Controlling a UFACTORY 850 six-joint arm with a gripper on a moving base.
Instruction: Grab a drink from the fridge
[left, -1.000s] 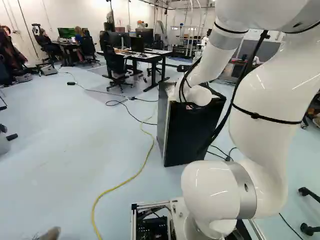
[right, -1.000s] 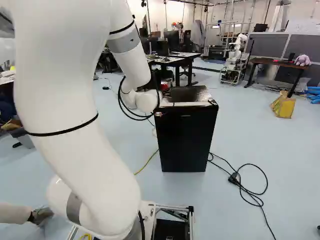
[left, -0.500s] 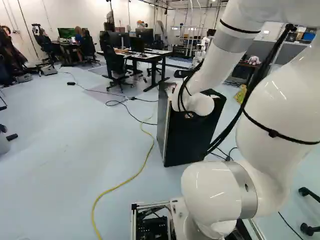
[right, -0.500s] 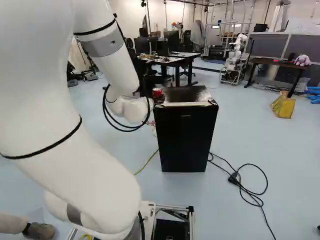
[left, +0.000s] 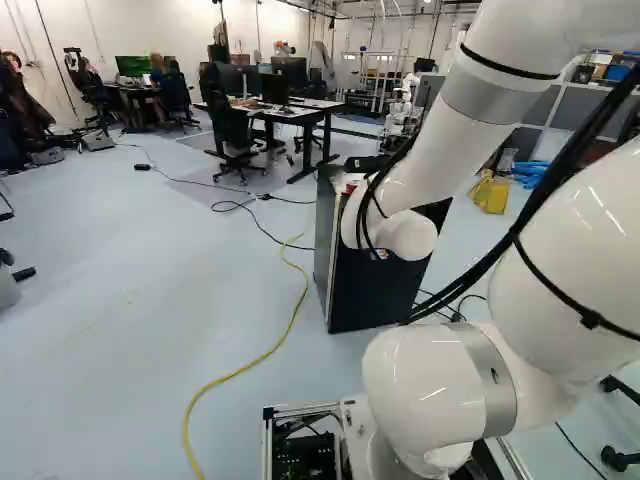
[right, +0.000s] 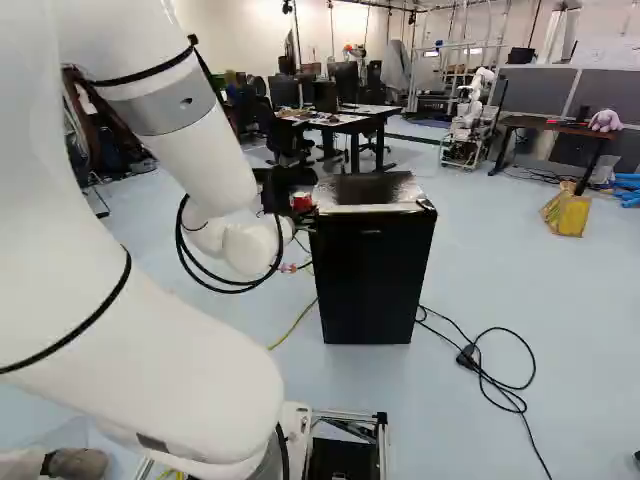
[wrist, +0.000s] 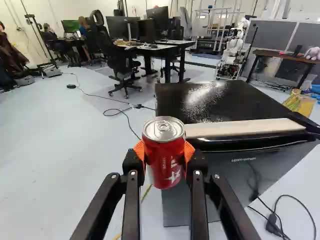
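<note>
Left base view: the white arm (left: 435, 385) takes up most of the right side, rising from its joint at the foot, bent over, its wrist down in front of the fridge's upper part. Farther off stands the bench (left: 300, 116) with monitors on it. In the right base view another robot (right: 468, 120) stands well beyond the fridge (right: 370, 280), which is black, upright and ahead of the base, its door shut. A black office chair (wrist: 121, 62) stands by the bench. A yellow bag (right: 568, 214) sits on the floor near the right edge of the right base view. One yellow cable (left: 270, 352) curves along the floor beside the fridge, and a black cord (right: 515, 395) lies looped on its other side.

Next in size comes the hand (right: 302, 212), just beside the fridge's near top corner. Seen from the wrist, it has its orange pads closed on both sides of a red drink can (wrist: 165, 160), held upright between them, silver lid and pull tab showing.
</note>
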